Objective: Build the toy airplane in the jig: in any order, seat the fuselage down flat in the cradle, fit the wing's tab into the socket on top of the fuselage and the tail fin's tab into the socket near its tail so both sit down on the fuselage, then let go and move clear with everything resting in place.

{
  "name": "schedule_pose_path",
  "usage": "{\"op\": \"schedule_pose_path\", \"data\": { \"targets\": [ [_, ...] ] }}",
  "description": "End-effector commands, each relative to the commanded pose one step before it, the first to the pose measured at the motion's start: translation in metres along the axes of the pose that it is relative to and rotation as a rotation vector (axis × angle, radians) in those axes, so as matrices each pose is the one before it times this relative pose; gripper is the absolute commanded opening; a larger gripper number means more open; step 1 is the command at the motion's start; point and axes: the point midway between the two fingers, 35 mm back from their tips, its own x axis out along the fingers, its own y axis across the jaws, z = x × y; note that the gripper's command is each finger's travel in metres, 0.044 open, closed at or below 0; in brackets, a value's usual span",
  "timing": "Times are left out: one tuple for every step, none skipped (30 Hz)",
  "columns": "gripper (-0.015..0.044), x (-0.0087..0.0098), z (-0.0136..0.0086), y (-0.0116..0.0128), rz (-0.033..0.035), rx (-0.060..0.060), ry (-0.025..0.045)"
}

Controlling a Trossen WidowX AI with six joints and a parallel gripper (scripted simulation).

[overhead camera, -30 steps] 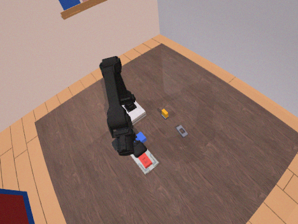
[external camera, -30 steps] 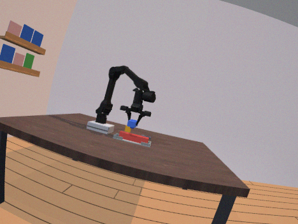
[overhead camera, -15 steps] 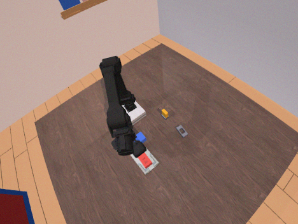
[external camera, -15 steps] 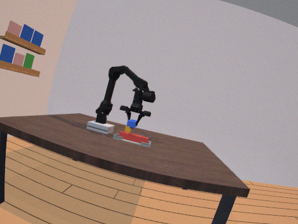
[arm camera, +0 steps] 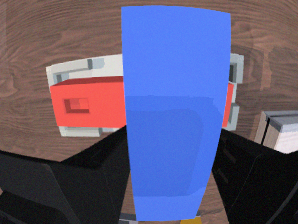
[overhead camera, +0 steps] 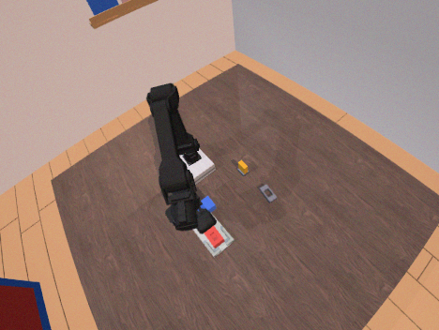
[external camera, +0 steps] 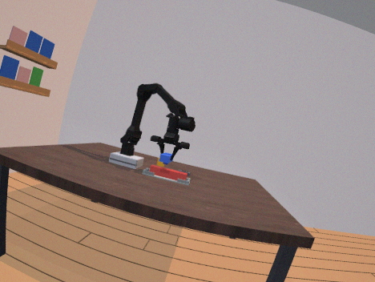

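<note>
The red fuselage (overhead camera: pixel 214 237) (external camera: pixel 168 173) (arm camera: pixel 100 117) lies in the pale grey cradle (overhead camera: pixel 226 243) (external camera: pixel 183 182) (arm camera: pixel 107 66); one small socket shows near its left end in the wrist view. My gripper (external camera: pixel 167 157) (arm camera: pixel 168 130) is shut on the blue wing (overhead camera: pixel 208 204) (external camera: pixel 166 159) (arm camera: pixel 175 60). The wing is held above the fuselage, its long side crossing it, and hides the fuselage's middle in the wrist view. The wing's tab is hidden. The yellow tail fin (overhead camera: pixel 242 165) (external camera: pixel 160 163) (arm camera: pixel 191 220) stands upright on the table, away from the cradle.
A small grey holder (overhead camera: pixel 263 190) with a dark opening lies beyond the tail fin. The arm's white base (overhead camera: pixel 203 166) (external camera: pixel 126 159) (arm camera: pixel 286 141) stands near the cradle. The arm covers part of the cradle in the top view.
</note>
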Motion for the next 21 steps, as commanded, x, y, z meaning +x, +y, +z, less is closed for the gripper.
{"op": "schedule_pose_path", "data": {
  "targets": [
    [0.0195, 0.00842, 0.00031, -0.00106, -0.00720, 0.0052, -0.00064],
    [0.0195, 0.00161, 0.00003, -0.00001, -0.00001, 0.0000, 0.00000],
    [0.0195, 0.00161, 0.00002, -0.00002, -0.00001, 0.0000, 0.00000],
    [0.0195, 0.00161, 0.00002, -0.00003, -0.00001, 0.0000, 0.00000],
    [0.0195, 0.00161, 0.00001, -0.00004, -0.00001, 0.0000, 0.00000],
    [0.0195, 0.00160, 0.00001, -0.00005, -0.00001, 0.0000, 0.00000],
    [0.0195, 0.00160, 0.00000, -0.00006, -0.00001, 0.0000, 0.00000],
    [0.0195, 0.00159, -0.00001, -0.00006, -0.00001, 0.0000, 0.00000],
    [0.0195, 0.00159, -0.00001, -0.00006, -0.00001, 0.0000, 0.00000],
    [0.0195, 0.00159, -0.00002, -0.00007, -0.00001, 0.0000, 0.00000],
    [0.0195, 0.00159, -0.00002, -0.00008, -0.00002, 0.0000, 0.00001],
    [0.0195, 0.00158, -0.00003, -0.00009, -0.00002, 0.0000, 0.00001],
    [0.0195, 0.00125, -0.00002, -0.00008, -0.00001, 0.0000, 0.00000],
    [0.0195, 0.00075, -0.00002, -0.00005, -0.00001, 0.0000, 0.00000],
    [0.0195, 0.00025, -0.00001, -0.00002, 0.00000, 0.0000, 0.00000],
    [0.0195, 0.00000, 0.00000, 0.00000, 0.00000, 0.0000, 0.00000],
    [0.0195, 0.00000, 0.00000, 0.00000, 0.00000, 0.0000, 0.00000],
    [0.0195, -0.00008, 0.00005, 0.00005, 0.00001, 0.0000, 0.00000],
    [0.0195, -0.00008, 0.00005, 0.00005, 0.00001, 0.0000, 0.00000],
    [0.0188, -0.00174, -0.00043, 0.00056, 0.00301, -0.0036, 0.00266],
    [0.0181, 0.00000, 0.00000, 0.00000, 0.00000, 0.0000, 0.00000]
  ]
}}
